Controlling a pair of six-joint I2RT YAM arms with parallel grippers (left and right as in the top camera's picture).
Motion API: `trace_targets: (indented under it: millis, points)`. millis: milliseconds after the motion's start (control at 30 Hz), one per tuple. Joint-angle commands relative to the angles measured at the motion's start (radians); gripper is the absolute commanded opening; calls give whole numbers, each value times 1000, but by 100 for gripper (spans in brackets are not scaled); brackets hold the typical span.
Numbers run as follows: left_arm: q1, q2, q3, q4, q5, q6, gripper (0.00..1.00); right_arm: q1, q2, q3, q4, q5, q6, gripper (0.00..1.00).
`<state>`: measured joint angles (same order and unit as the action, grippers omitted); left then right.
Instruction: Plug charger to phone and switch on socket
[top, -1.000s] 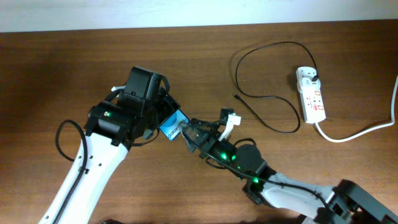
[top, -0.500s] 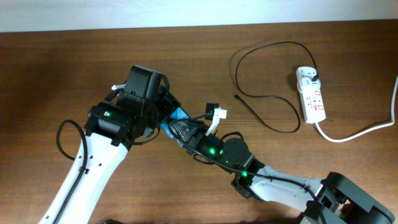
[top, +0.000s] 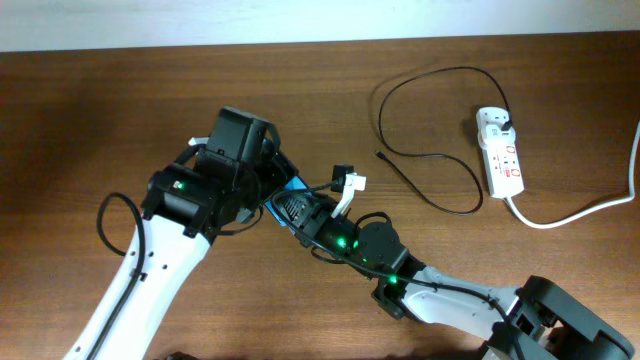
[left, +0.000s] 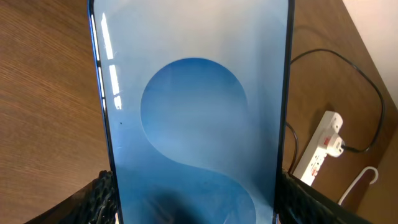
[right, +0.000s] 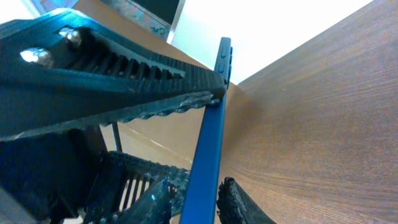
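Observation:
The phone (top: 293, 184) is held off the table, only a corner of its blue screen showing from overhead. In the left wrist view the phone (left: 193, 106) fills the frame. My left gripper (left: 193, 202) is shut across its width, one finger on each long edge. My right gripper (right: 202, 200) is closing around the phone's thin blue edge (right: 210, 137), close below my left gripper (top: 266, 180). The charger (top: 405, 180) lies looped on the table, its connector tip (top: 380, 155) free and its black plug (top: 505, 125) in the socket (top: 502, 156) at the right.
The socket's thick white cord (top: 590, 208) runs off the right edge of the table. My right gripper (top: 289, 205) and both arms crowd the centre-left. The socket (left: 318, 154) also shows to the right of the phone in the left wrist view.
My right gripper has moved up and left to the phone and its jaws are closing around the phone's edge. My left gripper kept its hold and shifted slightly right.

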<state>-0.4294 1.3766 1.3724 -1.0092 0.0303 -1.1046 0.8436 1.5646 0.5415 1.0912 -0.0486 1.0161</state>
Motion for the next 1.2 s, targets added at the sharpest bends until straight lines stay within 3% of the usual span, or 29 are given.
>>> trace_targets:
  millis: [0,233,333,467,633,733,800,900,1000,1167]
  points:
    - [-16,-6,21,3,7,-9,46,7,8,18,2,8,-8,20]
    - [-16,-6,21,3,-1,-9,55,7,8,18,22,0,-8,9]
    - [-15,-6,21,3,0,-9,73,7,8,18,77,0,-8,8]
    - [-15,-6,21,3,0,-9,89,7,7,18,109,-58,-3,4]
    - [-15,-6,21,23,-1,-9,100,7,7,18,97,-79,44,4]
    - [4,-22,21,54,0,50,99,-7,7,18,61,-75,116,4]
    - [97,-88,21,27,42,124,99,-59,7,18,44,-75,220,4]
    - [248,-237,21,-20,105,271,99,-119,7,18,-165,-133,687,4]
    - [357,-375,21,-89,100,410,99,-119,7,18,-153,-257,1070,4]
    - [381,-480,21,-242,29,425,99,-119,7,18,165,-371,1070,4]
